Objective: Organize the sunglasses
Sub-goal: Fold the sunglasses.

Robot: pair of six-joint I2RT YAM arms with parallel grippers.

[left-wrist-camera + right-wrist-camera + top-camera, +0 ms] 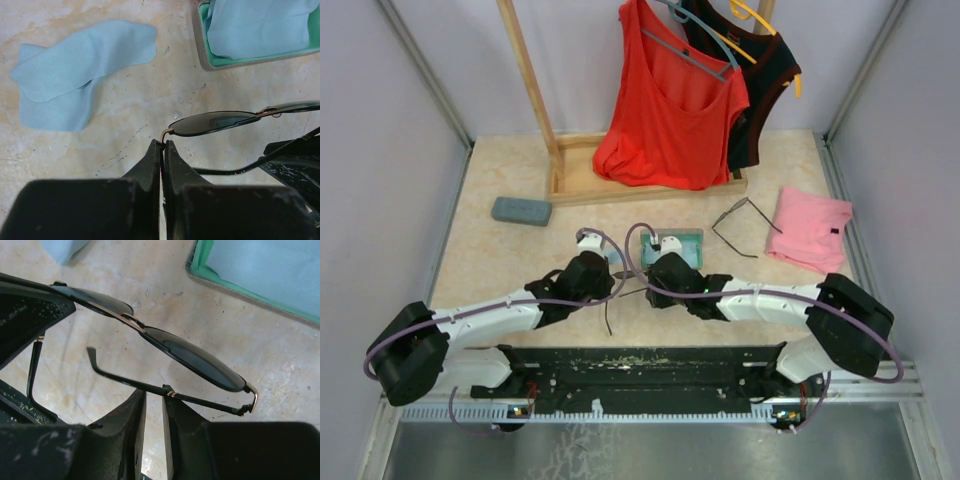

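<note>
The sunglasses (215, 123) are held just near of the open case (200, 52), clamped at their left hinge by the left gripper (162, 146). The right gripper (154, 396) is slightly parted at one temple. If that temple is pushed askew, the hinge could be bent or the pair pulled free.

The pale marbled tabletop (500, 265) carries a grey case (521, 211) toward its far left corner, with a wooden rack base (582, 188) along the far edge just beyond it. Near the middle lies an open case (200, 45), green-lined, with a folded blue cloth (260, 25) inside, and a loose blue cloth (75, 70) lies crumpled to its left. Toward the right edge, the sunglasses (732, 238) lie with arms unfolded, just beside a pink cloth (810, 230).
</note>
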